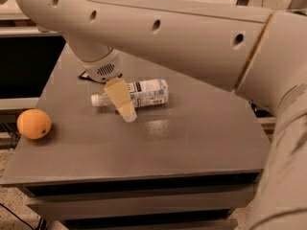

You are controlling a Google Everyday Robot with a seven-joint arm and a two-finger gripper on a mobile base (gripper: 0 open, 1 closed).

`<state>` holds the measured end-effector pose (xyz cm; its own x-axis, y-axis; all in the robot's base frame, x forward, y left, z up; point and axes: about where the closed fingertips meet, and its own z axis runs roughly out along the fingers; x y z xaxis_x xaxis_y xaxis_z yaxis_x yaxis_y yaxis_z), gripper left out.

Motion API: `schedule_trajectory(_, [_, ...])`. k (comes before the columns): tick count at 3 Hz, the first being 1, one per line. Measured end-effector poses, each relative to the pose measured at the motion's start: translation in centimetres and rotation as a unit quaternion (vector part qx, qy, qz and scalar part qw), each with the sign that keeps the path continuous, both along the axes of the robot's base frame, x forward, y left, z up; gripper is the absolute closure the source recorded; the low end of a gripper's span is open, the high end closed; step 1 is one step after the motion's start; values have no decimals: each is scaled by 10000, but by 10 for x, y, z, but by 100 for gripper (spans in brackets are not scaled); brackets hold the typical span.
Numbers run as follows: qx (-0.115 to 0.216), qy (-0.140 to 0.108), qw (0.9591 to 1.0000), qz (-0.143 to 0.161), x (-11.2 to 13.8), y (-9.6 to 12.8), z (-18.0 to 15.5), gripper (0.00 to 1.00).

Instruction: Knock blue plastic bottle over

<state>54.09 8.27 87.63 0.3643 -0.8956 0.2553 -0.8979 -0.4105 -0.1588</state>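
The blue plastic bottle (pixel 146 93) lies on its side on the grey table (pixel 192 138), a little left of the middle. Its pale cap (pixel 97 100) points left and its white printed label faces up. My gripper (pixel 121 101) hangs from the arm's wrist (pixel 98 66) and reaches down in front of the bottle's neck end, covering part of it. It is at or touching the bottle; I cannot tell which. The big white arm (pixel 182 37) crosses the top of the view.
An orange fruit (pixel 33 123) sits near the table's left edge, well apart from the bottle. The table's front edge and a lower shelf (pixel 144 195) run along the bottom. My arm's forearm (pixel 283 166) fills the right side.
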Motion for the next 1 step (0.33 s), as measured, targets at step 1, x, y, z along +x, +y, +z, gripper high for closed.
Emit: schedule_trajectory(1, [0, 0, 10000, 0, 0, 0, 0, 0])
